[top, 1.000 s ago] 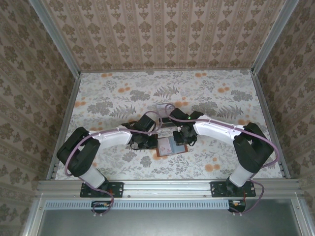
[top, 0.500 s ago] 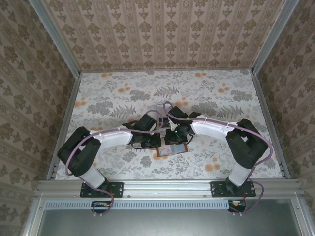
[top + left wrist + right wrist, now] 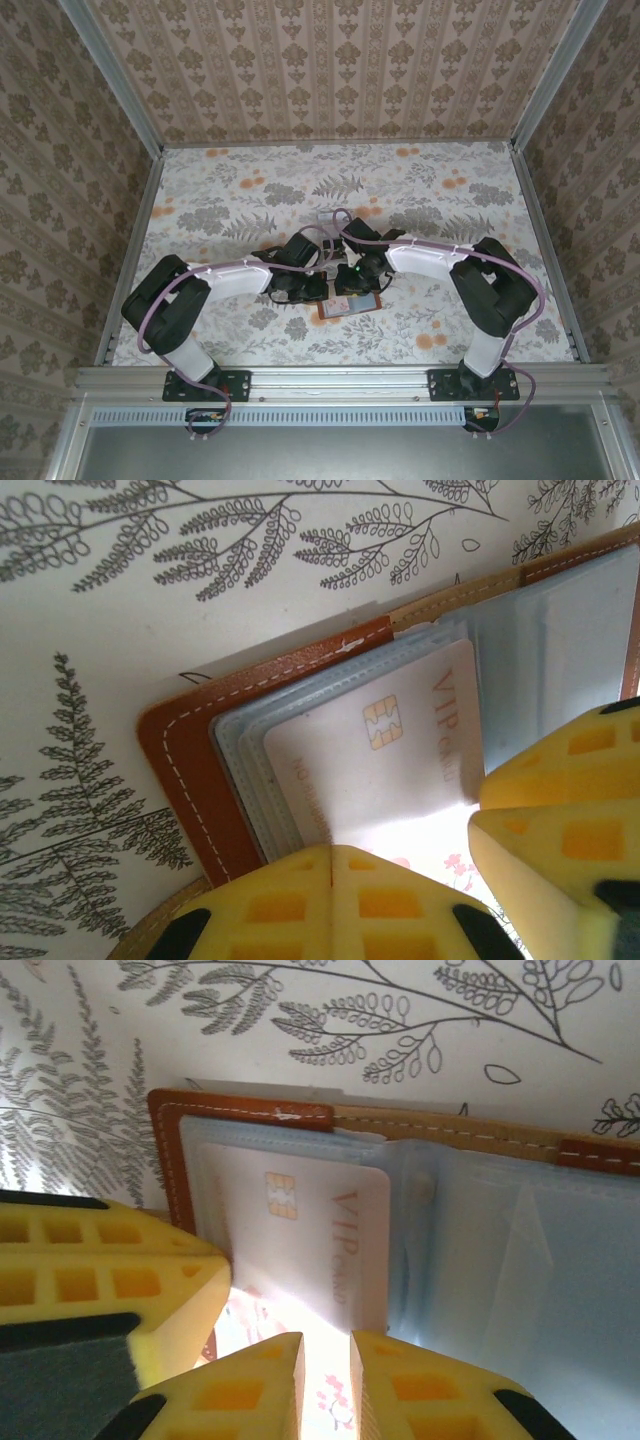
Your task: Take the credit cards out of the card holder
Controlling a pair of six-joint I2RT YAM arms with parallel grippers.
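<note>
From above, the left gripper (image 3: 303, 288) sits low over the flowered table (image 3: 430, 200), just left of centre. In its wrist view its yellow fingers (image 3: 250, 905) are pressed together with nothing between them, and their tips lie over the near end of a pale card (image 3: 390, 745). Whether they touch it I cannot tell. The holder (image 3: 352, 306) lies open and flat on the table between the two grippers, near the front edge, with its brown stitched rim (image 3: 180, 770) to the left. The card bears a gold chip and the letters VIP. It sticks partway out of the left-hand grey-blue pockets (image 3: 235, 770), its printed end toward the grippers. Further pockets (image 3: 500, 1250) cover the holder's right half, with a brown tab at its far right edge. The right gripper (image 3: 325, 1375) comes in from the right, just beside the left one. Its fingers (image 3: 430, 1395) stand a thin slit apart, and the card's flowered end shows through that slit, but they do not pinch the card.
</note>
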